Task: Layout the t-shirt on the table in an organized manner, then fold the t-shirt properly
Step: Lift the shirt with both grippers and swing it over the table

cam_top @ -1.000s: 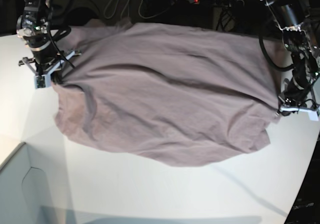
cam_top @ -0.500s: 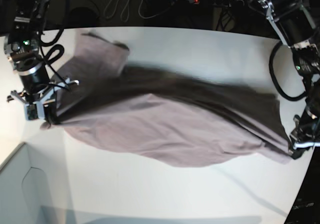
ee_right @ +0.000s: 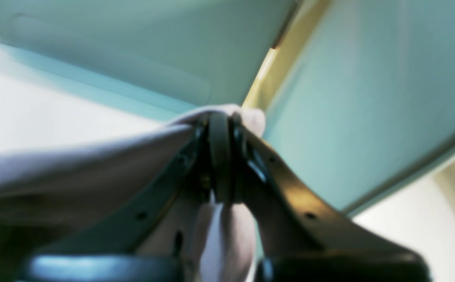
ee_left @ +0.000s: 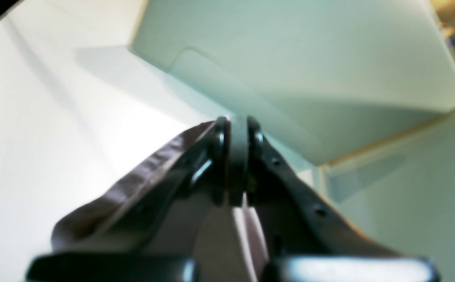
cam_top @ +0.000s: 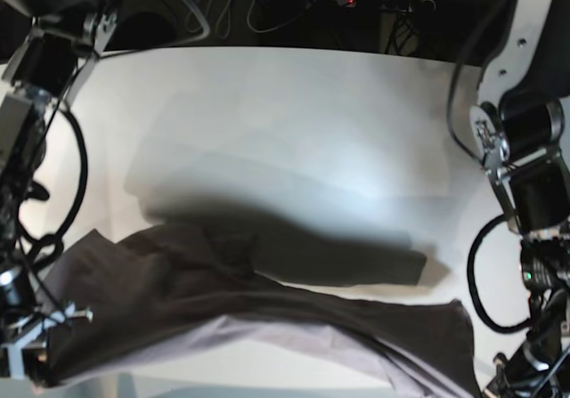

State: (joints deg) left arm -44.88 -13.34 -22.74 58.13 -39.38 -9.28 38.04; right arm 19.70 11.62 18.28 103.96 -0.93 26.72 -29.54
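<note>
Base view first, and we see the broad white counter (cam_top: 294, 122) mostly bare, a soft shadow lying across its middle. The t-shirt (cam_top: 267, 318) hangs stretched along the near edge of the counter, carried between our two arms and lifted off the surface, its dark underside toward the camera and a paler band along the lower hem.

At that view's left, our right claw (cam_top: 36, 362) sits low at the shirt's corner. The right wrist view shows the right claw (ee_right: 221, 156) pinched tight on a bunched fold of mauve cloth, fabric wrapped over the tips. At the base view's right, our left claw (cam_top: 508, 382) is down near the frame's bottom corner, partly cut off. The left wrist view shows the left claw (ee_left: 237, 156) closed narrow, with shirt edge trailing off beside and beneath it; we judge it is gripping that edge. A pale box (ee_left: 298, 78) fills the background there.

Now the risks, as we judge them. Both grips hold only a small pinch of cloth, so a sharp tug could pull a corner free and drop that side in a heap. The middle sags, so laying it down unevenly could trap creases or fold the body under itself. We are also close to the counter's near edge, so the hem could drape over it.
</note>
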